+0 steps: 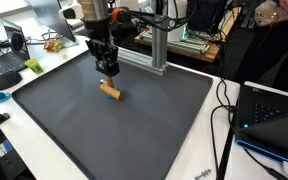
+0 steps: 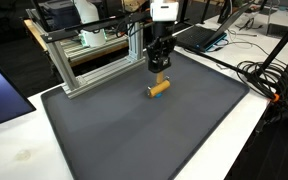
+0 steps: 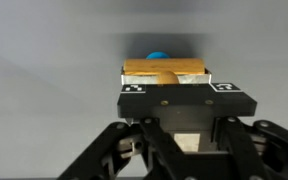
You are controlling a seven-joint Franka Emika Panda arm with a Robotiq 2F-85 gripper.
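Note:
A short orange-tan roller [image 1: 110, 91] sits low over the dark grey mat [image 1: 134, 135], also seen in the other exterior view as the roller [image 2: 158, 88]. My gripper [image 1: 106, 72] comes straight down onto it, and the fingers grip its handle. In the wrist view the roller [image 3: 164, 70] lies crosswise right at the tips of my gripper [image 3: 179, 88], with a small blue part [image 3: 157, 56] showing behind it. The jaws stand shut on the handle of the roller. Whether its underside rests on the mat I cannot tell.
An aluminium frame [image 2: 84, 60] stands along the mat's far edge behind the arm. Laptops [image 1: 269, 115] and cables [image 1: 224, 110] lie on the white table beside the mat. A person [image 1: 269, 40] stands at the back.

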